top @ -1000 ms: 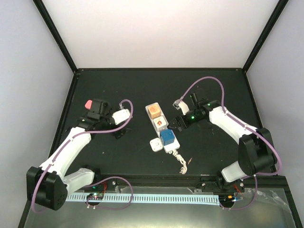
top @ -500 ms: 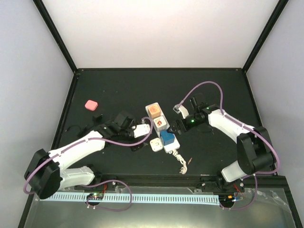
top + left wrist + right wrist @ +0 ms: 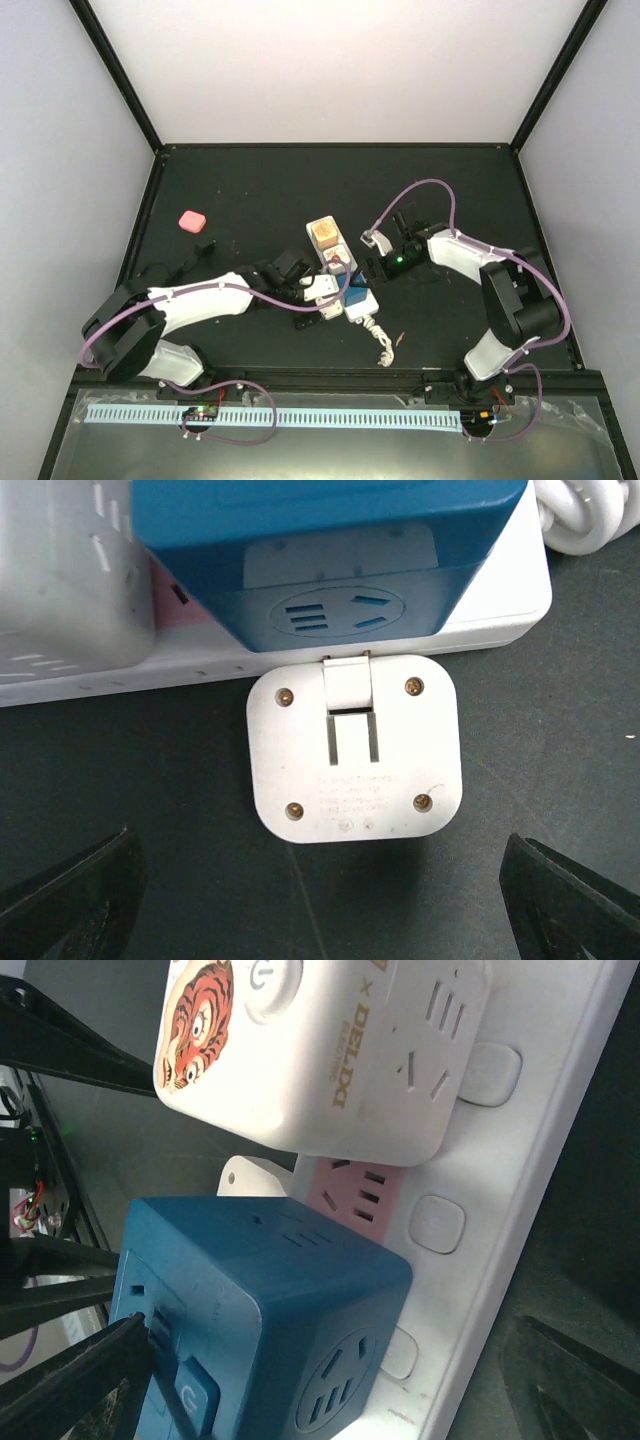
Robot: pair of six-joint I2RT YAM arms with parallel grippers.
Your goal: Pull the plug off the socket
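- At the middle of the table (image 3: 250, 190) lay the socket (image 3: 361, 304), with its cord (image 3: 381, 342) bundled toward the near edge and an arm reaching to it from each side.
- The left gripper (image 3: 316, 865) was spread wide and held nothing.
- It framed the flat adapter (image 3: 355, 750), which lay back-up on the table, just beside the socket and up against the foot of the blue cube (image 3: 330, 550).
- The right gripper (image 3: 325, 1355) was likewise wide and empty, and it faced the blue cube from the opposite side.
- Which piece was the plug could not be settled. The adapter and the blue cube were the two being lined up on.
- Either would probably handle as light, rigid plastic with smooth, rather slippery faces.
- A hold across two opposite flat sides, low down, looked soundest, followed by a pull straight along the prongs.
- The socket also seemed light and would likely come along unless the other gripper pinned it.
- Only the left wrist view showed the adapter's screws and its fold-out prong piece. Whether the prongs were seated could not be told.
- The right wrist view showed the tiger cube (image 3: 320, 1050) and a pink outlet face (image 3: 358, 1192) under it.
- The top view hid part of the adapter behind the left arm, but it alone showed both arms at once.
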